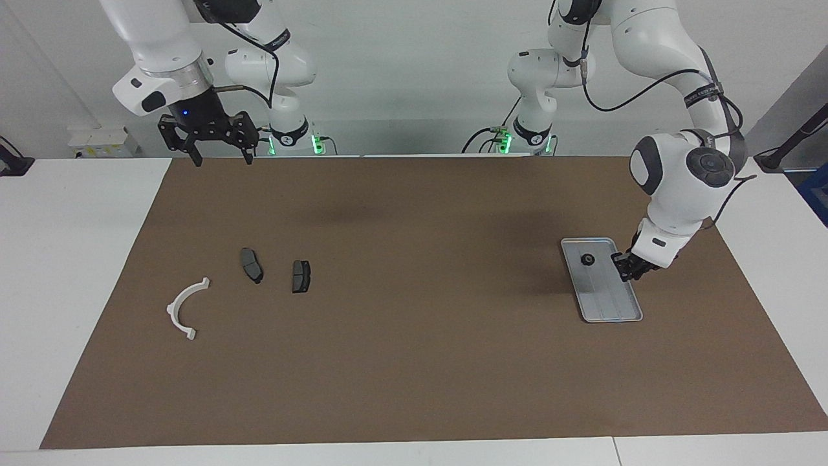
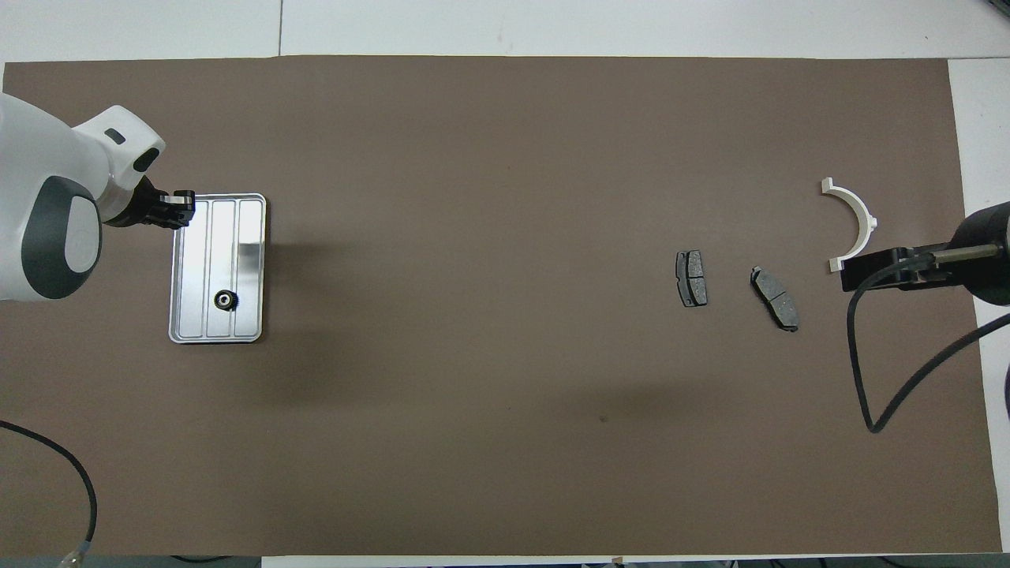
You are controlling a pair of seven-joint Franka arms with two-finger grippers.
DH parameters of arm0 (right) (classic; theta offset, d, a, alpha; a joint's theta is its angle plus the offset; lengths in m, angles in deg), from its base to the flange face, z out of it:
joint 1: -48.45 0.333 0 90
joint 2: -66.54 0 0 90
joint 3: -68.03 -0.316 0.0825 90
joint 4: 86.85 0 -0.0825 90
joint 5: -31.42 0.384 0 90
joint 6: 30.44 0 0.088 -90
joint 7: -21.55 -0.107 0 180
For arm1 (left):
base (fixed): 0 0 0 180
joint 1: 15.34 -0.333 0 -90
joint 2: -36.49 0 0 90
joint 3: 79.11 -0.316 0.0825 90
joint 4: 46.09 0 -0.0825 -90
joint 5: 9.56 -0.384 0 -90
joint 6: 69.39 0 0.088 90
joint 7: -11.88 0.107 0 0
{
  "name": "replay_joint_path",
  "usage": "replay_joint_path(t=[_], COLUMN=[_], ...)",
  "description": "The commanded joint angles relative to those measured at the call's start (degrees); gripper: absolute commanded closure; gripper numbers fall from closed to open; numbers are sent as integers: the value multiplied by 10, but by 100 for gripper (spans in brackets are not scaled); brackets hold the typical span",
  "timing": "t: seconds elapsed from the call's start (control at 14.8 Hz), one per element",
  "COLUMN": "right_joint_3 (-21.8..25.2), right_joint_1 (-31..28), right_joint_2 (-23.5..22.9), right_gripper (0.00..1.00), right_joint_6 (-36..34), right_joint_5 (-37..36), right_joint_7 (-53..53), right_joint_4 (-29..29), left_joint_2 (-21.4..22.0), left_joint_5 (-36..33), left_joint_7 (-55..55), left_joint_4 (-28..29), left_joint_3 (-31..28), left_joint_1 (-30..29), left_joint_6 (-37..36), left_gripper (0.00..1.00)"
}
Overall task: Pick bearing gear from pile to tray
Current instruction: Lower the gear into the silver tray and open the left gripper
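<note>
With one bearing gear (image 1: 587,260) already in the tray (image 1: 611,309), bring your left gripper (image 1: 625,272) — fingers closed, anything between them too small to make out — fully inside the rim before opening, while the right gripper (image 1: 218,153) waits open, raised over the mat's edge.

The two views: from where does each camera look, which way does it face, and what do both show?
Facing view: high across the table, looking toward the robots; both arms show from their bases, the left gripper at the tray edge, the right gripper raised, waiting.
Overhead view: high above the robots' end, looking steeply down and forward; the left gripper and the right gripper show.
Shared: the tray with the gear, two dark plates, white bracket, brown mat.
</note>
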Motion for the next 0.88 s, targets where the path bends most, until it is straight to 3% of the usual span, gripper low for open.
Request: replay_joint_path(t=[0.0,0.81], right_joint_3=[-1,-1], right_joint_1=[-10,-3], right_joint_2=[7,7], right_gripper=[0,0], right_joint_6=[9,15], right_joint_5=[5,4], right_joint_7=[-2,-2], right_joint_4=[10,11], left_joint_2=[15,-11], left_joint_5=[8,30], left_joint_7=[3,3], left_joint_4=[58,101], left_joint_3=[10,9], left_joint_1=[-2,-3], left_joint_6=[60,143], left_gripper=[100,100])
